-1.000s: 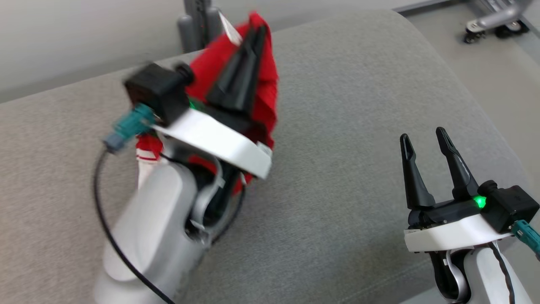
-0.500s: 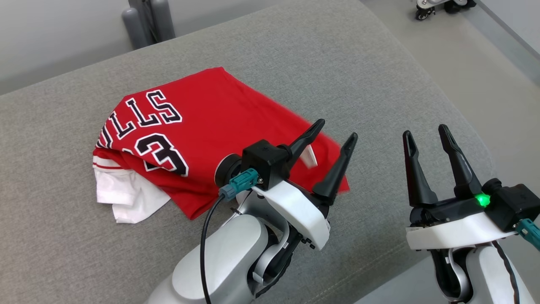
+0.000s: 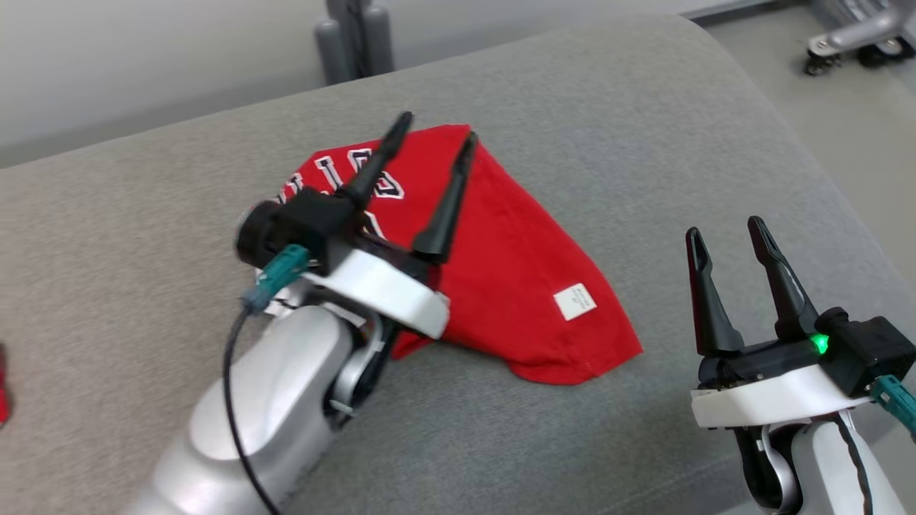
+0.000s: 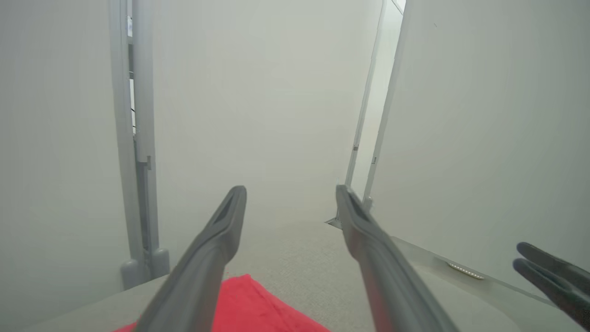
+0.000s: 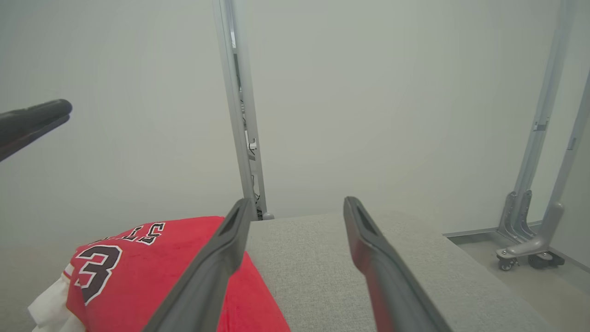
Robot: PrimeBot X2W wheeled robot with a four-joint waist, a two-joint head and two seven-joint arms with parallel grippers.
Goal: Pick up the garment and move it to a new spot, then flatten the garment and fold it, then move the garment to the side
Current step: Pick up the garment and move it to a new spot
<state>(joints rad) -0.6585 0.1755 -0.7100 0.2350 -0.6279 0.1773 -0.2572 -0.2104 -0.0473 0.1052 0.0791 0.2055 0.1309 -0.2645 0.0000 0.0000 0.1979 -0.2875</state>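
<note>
From the head camera, the red garment point(image 3: 515, 272) lies in a loose heap on the grey cushion point(image 3: 608, 107), with part of its black-and-white lettering showing and a small white label point(image 3: 575, 301) on its near corner. The left gripper point(image 3: 438, 129) hangs over the lettered end with its jaws spread apart and nothing between them. The cloth spreads out beneath and to the right of its fingers. The right gripper point(image 3: 723, 227) stands well to the right of the garment, jaws apart and empty, over bare cushion. The nearest red hem lies left of its left finger and apart from it.

Along the left wrist, the left gripper point(image 4: 290, 189) shows both fingers wide apart, with pale wall beyond the gap. A red edge of the garment point(image 4: 249, 304) lies low, under the left finger. The right gripper's dark fingers point(image 4: 553, 272) poke in at the lower right.

Along the right wrist, the right gripper point(image 5: 297, 202) is spread open with bare cushion between its fingers. The garment point(image 5: 152, 263) sits left of the left finger, number uppermost, with a white layer point(image 5: 46, 309) peeking out at its far left. The left gripper's finger point(image 5: 32, 117) shows at the left edge, above the cloth.
</note>
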